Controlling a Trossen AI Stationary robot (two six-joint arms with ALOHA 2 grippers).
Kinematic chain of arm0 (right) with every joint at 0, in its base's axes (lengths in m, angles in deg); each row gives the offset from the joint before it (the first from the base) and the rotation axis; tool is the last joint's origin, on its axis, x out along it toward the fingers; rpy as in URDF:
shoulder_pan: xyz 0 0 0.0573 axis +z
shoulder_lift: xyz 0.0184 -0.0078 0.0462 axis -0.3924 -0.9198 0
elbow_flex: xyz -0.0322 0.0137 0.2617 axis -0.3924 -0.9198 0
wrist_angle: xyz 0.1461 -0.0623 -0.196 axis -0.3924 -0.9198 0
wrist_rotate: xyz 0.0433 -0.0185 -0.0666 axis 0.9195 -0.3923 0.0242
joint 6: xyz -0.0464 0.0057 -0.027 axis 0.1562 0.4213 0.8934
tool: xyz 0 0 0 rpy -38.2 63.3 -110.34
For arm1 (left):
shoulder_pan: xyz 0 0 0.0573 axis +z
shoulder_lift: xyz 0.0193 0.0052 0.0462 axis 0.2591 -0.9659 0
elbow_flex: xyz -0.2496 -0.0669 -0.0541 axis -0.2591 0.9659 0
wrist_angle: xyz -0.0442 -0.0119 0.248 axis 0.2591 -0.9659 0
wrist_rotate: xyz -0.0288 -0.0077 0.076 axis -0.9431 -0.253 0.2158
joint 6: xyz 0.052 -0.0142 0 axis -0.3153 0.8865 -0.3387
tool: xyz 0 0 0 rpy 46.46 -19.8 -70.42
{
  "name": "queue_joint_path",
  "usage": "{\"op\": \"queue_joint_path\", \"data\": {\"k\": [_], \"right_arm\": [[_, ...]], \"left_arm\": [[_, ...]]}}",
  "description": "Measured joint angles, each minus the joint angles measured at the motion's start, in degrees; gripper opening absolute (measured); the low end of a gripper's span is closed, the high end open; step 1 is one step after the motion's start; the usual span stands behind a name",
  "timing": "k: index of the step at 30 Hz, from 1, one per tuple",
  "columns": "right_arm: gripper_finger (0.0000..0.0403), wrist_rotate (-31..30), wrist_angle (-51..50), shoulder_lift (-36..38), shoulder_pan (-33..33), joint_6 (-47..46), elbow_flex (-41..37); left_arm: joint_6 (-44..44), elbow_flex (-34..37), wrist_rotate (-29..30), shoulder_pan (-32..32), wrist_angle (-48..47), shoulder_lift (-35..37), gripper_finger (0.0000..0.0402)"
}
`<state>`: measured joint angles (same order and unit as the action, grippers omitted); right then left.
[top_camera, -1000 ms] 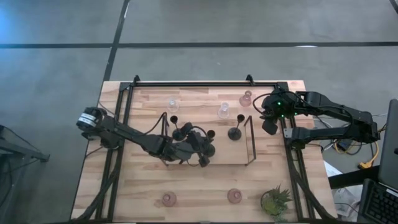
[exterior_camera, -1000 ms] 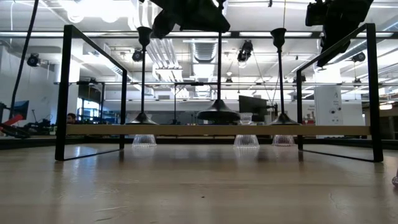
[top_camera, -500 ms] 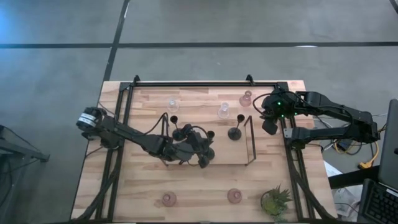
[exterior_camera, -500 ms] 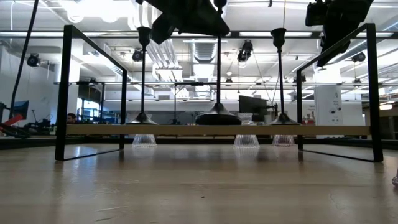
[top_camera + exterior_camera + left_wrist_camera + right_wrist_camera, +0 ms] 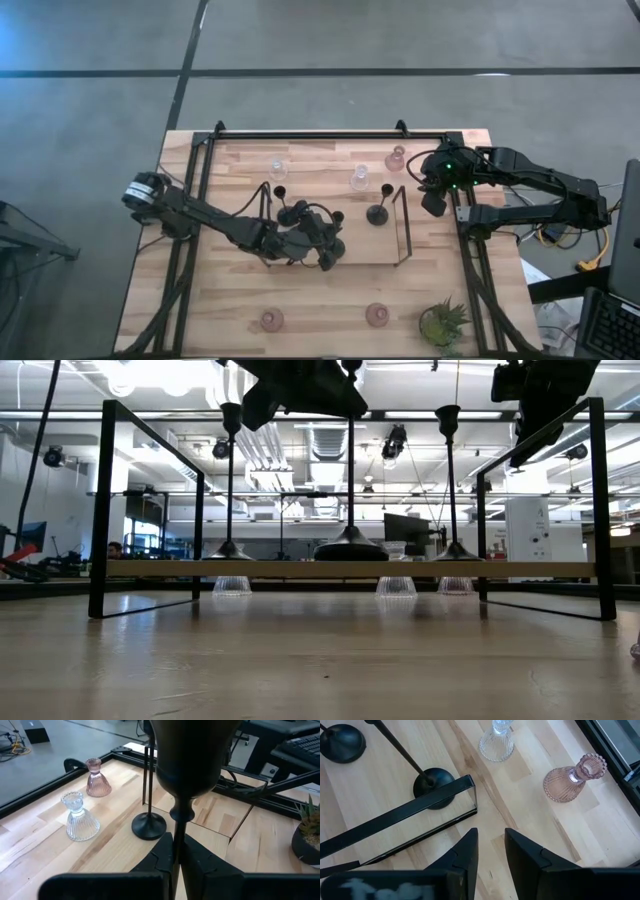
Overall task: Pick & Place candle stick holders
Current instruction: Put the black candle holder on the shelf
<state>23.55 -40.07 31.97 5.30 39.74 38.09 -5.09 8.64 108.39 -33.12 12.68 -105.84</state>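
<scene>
A black candle stick holder (image 5: 350, 480) with a round base and thin stem stands upright on the raised wooden shelf (image 5: 360, 252). My left gripper (image 5: 178, 842) is shut on it and reaches in from the table's left (image 5: 332, 228). Two more black holders (image 5: 288, 212) (image 5: 378, 213) stand on the shelf. Beyond the shelf, two clear glass holders (image 5: 278, 168) (image 5: 360, 178) and a pink one (image 5: 396, 158) rest on the table. My right gripper (image 5: 490, 850) hovers open at the table's right side (image 5: 433, 200), holding nothing. My left gripper pinches the black holder's thin stem (image 5: 178, 832) between its two fingers (image 5: 161, 860), just under the knob below the cup (image 5: 192, 755). The fingers come nearly level from the table's left, across the stem. The holder stays upright, its base (image 5: 350, 549) at the shelf board.
The shelf's black metal frame (image 5: 103, 510) rises at both ends, one end bar right below my right gripper (image 5: 405, 812). Two pink glass holders (image 5: 271, 320) (image 5: 377, 315) and a small green potted plant (image 5: 442, 325) stand near the table's front edge.
The held black holder has sunk a little: its base, slightly raised a second ago, now sits level at the shelf board. My left gripper stays shut on the stem.
</scene>
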Motion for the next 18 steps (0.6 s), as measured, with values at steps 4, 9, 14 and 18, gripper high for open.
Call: {"op": "queue_joint_path", "data": {"k": [4,9,14,18], "right_arm": [[0.0083,0.0,0.0,0.0,0.0,0.0,0.0],[0.0072,0.0,0.0,0.0,0.0,0.0,0.0],[0.0066,0.0,0.0,0.0,0.0,0.0,0.0],[0.0064,0.0,0.0,0.0,0.0,0.0,0.0]], "left_arm": [[-0.7,0.1,-0.3,0.0,-0.5,0.0,0.0056],[-0.9,0.2,-0.4,0.0,-0.3,0.1,0.0081],[-2.0,0.1,-0.9,0.0,-0.2,0.3,0.0097],[-4.5,-0.3,-1.1,-0.1,-0.2,0.3,0.0133]]}}
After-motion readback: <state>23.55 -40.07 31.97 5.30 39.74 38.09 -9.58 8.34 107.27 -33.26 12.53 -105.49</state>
